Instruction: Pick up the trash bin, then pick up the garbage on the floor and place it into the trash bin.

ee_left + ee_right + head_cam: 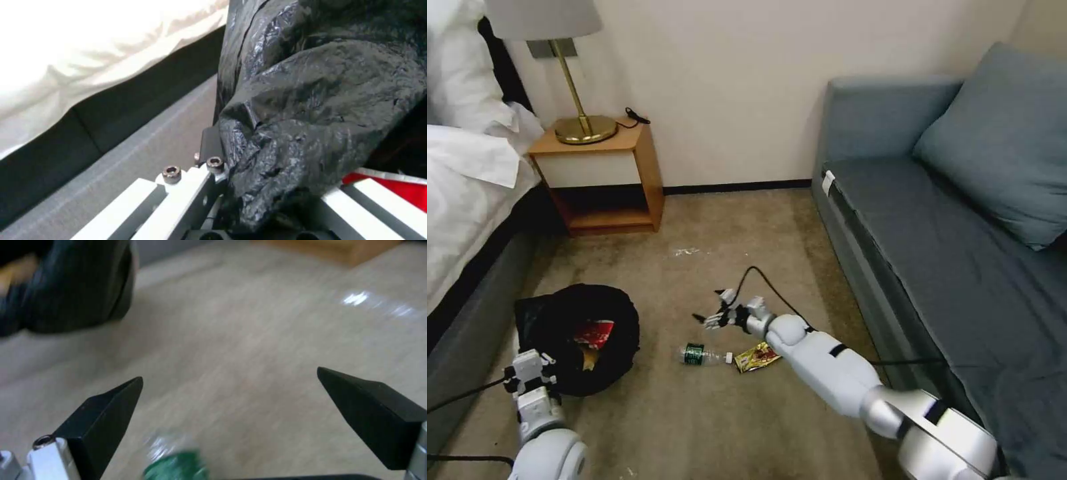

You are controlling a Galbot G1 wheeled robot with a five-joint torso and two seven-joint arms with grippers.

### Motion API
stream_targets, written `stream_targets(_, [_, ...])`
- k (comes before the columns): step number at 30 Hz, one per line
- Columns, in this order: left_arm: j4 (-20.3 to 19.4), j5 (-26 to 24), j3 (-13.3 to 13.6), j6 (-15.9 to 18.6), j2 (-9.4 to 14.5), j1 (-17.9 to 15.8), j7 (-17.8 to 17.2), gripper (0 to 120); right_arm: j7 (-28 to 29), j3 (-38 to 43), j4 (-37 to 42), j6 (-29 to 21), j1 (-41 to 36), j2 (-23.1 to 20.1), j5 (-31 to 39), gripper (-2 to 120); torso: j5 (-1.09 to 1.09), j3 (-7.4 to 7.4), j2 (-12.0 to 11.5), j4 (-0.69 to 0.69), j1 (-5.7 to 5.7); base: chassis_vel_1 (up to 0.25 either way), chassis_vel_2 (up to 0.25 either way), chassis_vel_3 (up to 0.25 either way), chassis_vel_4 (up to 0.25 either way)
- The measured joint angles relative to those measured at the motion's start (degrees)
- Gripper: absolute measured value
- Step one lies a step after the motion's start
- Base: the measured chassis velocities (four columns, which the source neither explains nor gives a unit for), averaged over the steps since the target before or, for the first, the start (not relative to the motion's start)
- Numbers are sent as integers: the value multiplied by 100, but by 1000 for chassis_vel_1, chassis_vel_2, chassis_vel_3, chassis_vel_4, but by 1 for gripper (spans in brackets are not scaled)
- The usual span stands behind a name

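The trash bin (584, 337), lined with a crinkly black bag (311, 100), sits low on the left by the bed. My left gripper (530, 375) is shut on its near rim, with one finger (209, 150) pressed against the bag's outside. A red-and-white wrapper (594, 333) and brown paper (589, 359) lie inside the bin. On the carpet lie a clear bottle with a green label (700, 355) and a gold snack wrapper (756, 357). My right gripper (710, 313) hangs open just beyond the bottle (175, 463), its black fingertips (111, 406) wide apart and holding nothing.
A bed (460, 187) runs along the left and a blue sofa (960, 253) along the right. A wooden nightstand (604, 180) with a brass lamp stands against the far wall. A black cable (767, 283) arcs over the right wrist. A small white scrap (686, 251) lies on the carpet.
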Motion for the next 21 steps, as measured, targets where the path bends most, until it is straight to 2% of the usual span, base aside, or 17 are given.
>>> stream_targets(6, [-88, 19, -5, 34, -65, 110, 0, 3, -143, 112, -384, -14, -251, 314, -495, 100, 0, 0, 0, -1, 0, 0, 0, 0, 0])
stream_targets(21, [-39, 123, 47, -40, -164, 205, -1, 3, -337, 428, -1045, 129, -338, 462, -1114, 100, 1, 0, 0, -2, 0, 0, 0, 0, 0])
